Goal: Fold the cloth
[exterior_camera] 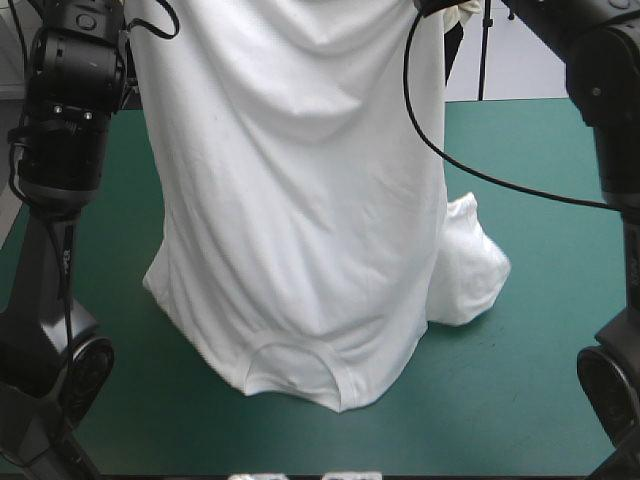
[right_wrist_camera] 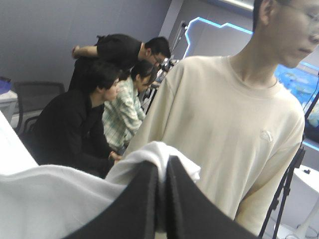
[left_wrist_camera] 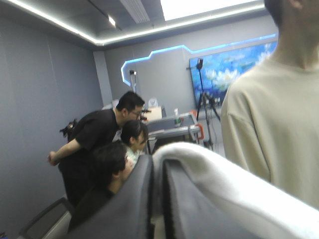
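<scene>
Above the table (exterior_camera: 540, 400) we hold the T-shirt (exterior_camera: 300, 200) hanging — left gripper (left_wrist_camera: 157, 162) and right gripper (right_wrist_camera: 162, 167) both clamped on it.

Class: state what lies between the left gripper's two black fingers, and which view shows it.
A fold of the T-shirt, pinched by the left gripper, seen in the left wrist view.

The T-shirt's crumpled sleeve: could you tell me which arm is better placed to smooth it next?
Right, probably: the sleeve lies bunched on the teal-green cover on that arm's side of the hanging T-shirt. The left gripper and right gripper are both shut on it, so lower it first.
</scene>
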### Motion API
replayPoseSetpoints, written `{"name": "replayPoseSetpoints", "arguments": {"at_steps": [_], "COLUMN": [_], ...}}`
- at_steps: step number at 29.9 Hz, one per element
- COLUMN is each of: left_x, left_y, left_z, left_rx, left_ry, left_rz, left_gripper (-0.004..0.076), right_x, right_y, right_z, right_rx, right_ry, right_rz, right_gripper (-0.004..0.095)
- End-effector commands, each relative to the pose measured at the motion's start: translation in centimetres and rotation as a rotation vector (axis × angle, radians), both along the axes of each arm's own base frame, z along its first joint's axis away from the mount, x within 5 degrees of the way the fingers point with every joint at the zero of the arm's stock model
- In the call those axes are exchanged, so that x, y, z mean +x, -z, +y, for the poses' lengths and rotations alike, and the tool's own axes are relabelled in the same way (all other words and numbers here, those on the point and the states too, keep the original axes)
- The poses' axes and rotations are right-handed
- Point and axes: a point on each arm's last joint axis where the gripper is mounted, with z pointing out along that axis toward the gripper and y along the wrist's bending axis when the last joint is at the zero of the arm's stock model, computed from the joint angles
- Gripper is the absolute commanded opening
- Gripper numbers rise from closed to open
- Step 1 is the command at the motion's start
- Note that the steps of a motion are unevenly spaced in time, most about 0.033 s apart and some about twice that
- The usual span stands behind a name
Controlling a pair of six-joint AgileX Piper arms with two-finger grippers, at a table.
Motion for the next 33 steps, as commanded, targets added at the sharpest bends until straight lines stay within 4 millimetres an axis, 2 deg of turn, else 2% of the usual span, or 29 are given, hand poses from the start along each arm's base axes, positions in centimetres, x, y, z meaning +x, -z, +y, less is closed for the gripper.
{"name": "replayPoseSetpoints", "arguments": {"at_steps": [1,5,10,13,15,17,19,22,25,26,27,29,33], "left_x": [-2.4,-2.0,-1.8,-1.3,-0.5,0.6,2.2,4.5,5.5,5.4,5.3,4.6,1.5], "left_y": [-3.3,-3.5,-3.5,-2.6,-1.2,1.1,4.4,9.8,14.9,16.2,18.2,20.6,23.9], "left_z": [2.0,3.1,3.8,4.4,4.8,5.1,5.1,4.4,3.5,3.3,3.0,2.9,3.7], "left_rx": [-0.030,-0.012,-0.004,-0.060,-0.152,-0.192,-0.148,-0.039,-0.012,-0.009,0.014,0.016,0.079], "left_ry": [0.092,0.074,0.050,0.005,-0.028,-0.077,-0.139,-0.170,-0.121,-0.093,-0.067,-0.041,-0.041], "left_rz": [-0.260,-0.298,-0.299,-0.188,-0.016,0.189,0.403,0.650,0.834,0.874,0.924,0.982,1.080], "left_gripper": [-0.0017,-0.0017,-0.0017,-0.0017,-0.0017,-0.0017,-0.0016,-0.0016,-0.0016,-0.0016,-0.0016,-0.0016,-0.0016], "right_x": [-2.1,-2.3,-1.4,0.0,1.3,2.6,3.7,5.8,7.3,7.6,7.8,7.6,6.3], "right_y": [-3.4,-3.8,-3.1,-1.7,-0.3,1.4,3.1,7.4,12.0,13.5,14.8,16.7,20.0], "right_z": [-1.1,-1.2,-1.7,-2.2,-2.5,-3.0,-3.3,-3.1,-2.7,-2.7,-2.9,-2.8,-2.9], "right_rx": [0.116,0.103,0.048,0.015,-0.008,-0.027,-0.048,-0.078,-0.110,-0.122,-0.125,-0.134,-0.150], "right_ry": [0.023,0.042,0.074,0.085,0.094,0.107,0.110,0.077,0.032,0.033,0.035,0.013,-0.020], "right_rz": [-0.293,-0.361,-0.305,-0.166,-0.051,0.078,0.194,0.427,0.630,0.679,0.717,0.776,0.891], "right_gripper": [-0.0018,-0.0018,-0.0018,-0.0018,-0.0018,-0.0018,-0.0018,-0.0017,-0.0017,-0.0017,-0.0017,-0.0017,-0.0017]}}
